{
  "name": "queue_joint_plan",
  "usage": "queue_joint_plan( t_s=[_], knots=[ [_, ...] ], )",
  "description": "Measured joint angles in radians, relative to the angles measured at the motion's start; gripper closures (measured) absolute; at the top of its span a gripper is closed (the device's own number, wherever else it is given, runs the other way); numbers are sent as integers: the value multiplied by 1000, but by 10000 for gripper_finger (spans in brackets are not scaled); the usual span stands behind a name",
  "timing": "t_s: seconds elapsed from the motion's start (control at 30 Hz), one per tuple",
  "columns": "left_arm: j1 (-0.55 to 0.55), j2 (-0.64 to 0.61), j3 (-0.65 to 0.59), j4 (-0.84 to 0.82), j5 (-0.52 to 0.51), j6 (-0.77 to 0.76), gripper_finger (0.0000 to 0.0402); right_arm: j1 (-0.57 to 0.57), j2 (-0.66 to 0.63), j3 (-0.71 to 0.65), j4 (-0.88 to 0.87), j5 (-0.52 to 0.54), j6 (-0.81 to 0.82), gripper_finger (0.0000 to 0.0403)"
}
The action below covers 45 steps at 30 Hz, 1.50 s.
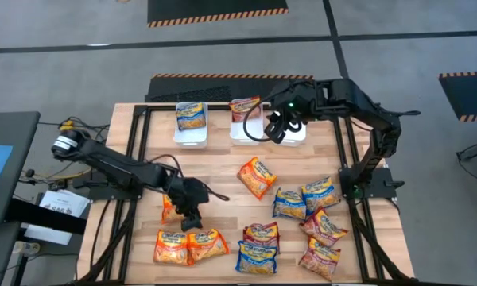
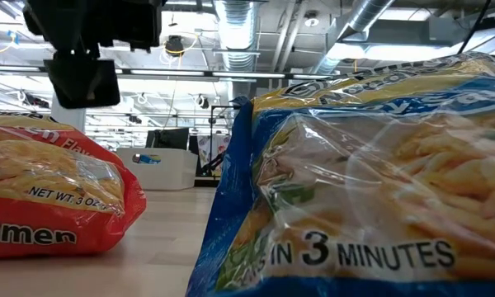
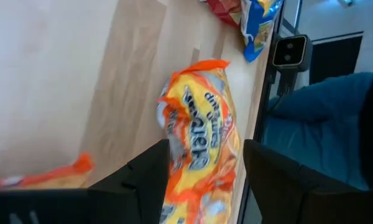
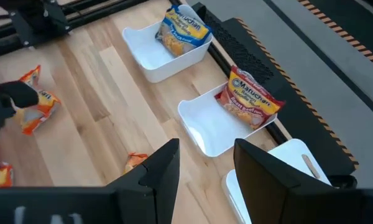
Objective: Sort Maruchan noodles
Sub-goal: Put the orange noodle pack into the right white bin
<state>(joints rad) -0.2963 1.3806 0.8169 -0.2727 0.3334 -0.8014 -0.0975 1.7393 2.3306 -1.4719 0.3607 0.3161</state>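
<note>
The left tool (image 1: 192, 220) stands low over the bench (image 1: 222, 171), jaws half open above an orange packet (image 3: 199, 146) without closing on it. The right tool (image 1: 277, 131) hangs above the far bins, jaws parted and empty. A blue packet (image 1: 191, 116) lies in the left bin (image 1: 190, 135); a maroon packet (image 1: 245, 107) leans in the middle bin (image 1: 242, 131). The remaining packets (image 1: 302, 218) lie scattered across the near half of the bench.
</note>
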Motion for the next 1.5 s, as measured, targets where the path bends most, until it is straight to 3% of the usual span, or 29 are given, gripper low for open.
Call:
queue_joint_plan(
  t_s=[0.6,1.1,1.27,1.5],
  knots=[
    [-98,223,0,183,13,-77,211,66,0,0,-10,-3,-1,224],
    [-129,259,0,240,16,-64,215,70,0,0,-5,-4,19,224],
    [-129,258,0,238,-7,-56,247,68,0,0,-3,-2,24,224],
    [-130,258,0,238,-28,-25,325,68,0,0,-3,1,25,224]
  ],
)
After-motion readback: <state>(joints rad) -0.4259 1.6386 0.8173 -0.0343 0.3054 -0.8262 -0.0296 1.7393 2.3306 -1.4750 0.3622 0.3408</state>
